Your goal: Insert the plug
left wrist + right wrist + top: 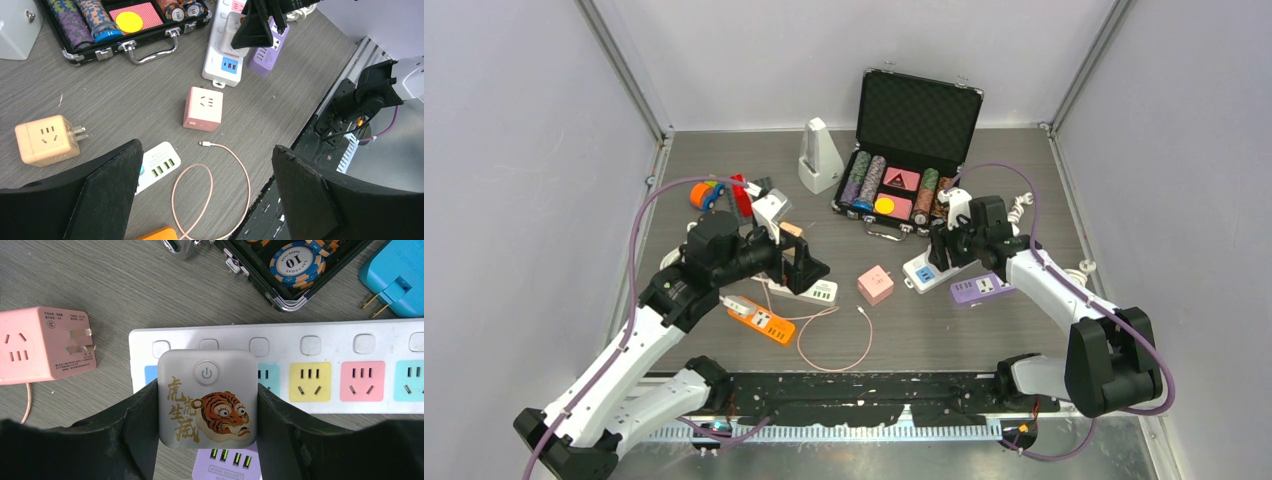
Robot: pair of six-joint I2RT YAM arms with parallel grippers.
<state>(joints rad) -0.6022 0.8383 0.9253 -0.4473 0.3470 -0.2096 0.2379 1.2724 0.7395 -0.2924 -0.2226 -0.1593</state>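
My right gripper [207,412] is shut on a grey square plug with a tiger picture and a power button [207,397]. It holds the plug over the left end of the white power strip [320,340], covering the socket next to the blue one there. I cannot tell whether the pins are in. The strip's teal, yellow and pink sockets are free. In the top view the right gripper [949,245] sits over the strip [921,272] right of centre. My left gripper [207,190] is open and empty, above a pink cable [210,195], left of centre in the top view [804,268].
A pink cube adapter [875,284] lies between the arms. A purple USB socket [981,289] lies by the strip. An open poker chip case [904,170] stands behind it. A white green-port strip [814,292], an orange strip [761,320] and a beige cube [45,140] lie near the left gripper.
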